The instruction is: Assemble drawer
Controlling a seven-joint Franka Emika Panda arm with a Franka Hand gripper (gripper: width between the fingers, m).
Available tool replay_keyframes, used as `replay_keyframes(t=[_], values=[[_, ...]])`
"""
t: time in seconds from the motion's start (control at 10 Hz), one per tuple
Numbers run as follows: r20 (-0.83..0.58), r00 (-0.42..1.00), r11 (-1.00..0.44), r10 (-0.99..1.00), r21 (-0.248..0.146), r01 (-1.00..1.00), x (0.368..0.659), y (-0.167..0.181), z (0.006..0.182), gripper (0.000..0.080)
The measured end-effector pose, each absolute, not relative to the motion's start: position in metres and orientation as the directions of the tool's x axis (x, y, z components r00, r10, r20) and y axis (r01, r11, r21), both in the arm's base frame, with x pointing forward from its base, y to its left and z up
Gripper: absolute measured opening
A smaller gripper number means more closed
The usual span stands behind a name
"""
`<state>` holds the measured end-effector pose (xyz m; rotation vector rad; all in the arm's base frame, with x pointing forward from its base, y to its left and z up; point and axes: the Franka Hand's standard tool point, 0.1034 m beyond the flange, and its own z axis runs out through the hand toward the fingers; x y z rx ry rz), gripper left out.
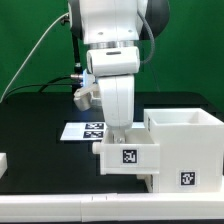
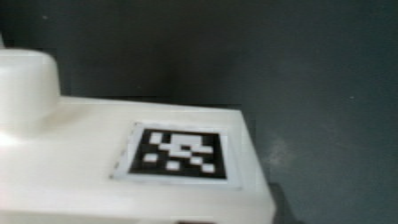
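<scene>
The large white casing stands at the exterior view's right, with a tag on its front. A small white tray with a tag on its near face sits against the casing's left side, partly in it. My gripper reaches straight down into the tray, and its fingers look closed there. In the wrist view the tray's white face and its tag fill the lower half, with a rounded white knob beside them. My fingertips are hidden there.
The marker board lies flat on the black table behind the tray, partly hidden by my arm. Another white part shows at the exterior view's left edge. A white ledge runs along the table's front.
</scene>
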<state>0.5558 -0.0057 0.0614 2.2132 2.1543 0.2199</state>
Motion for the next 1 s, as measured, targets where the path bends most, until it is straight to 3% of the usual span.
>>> replay_keyframes(t=[1.0], values=[[0.061,0.021,-0.028,0.998,0.123,0.992,0.5499,-0.0094,0.0606,0.0044]])
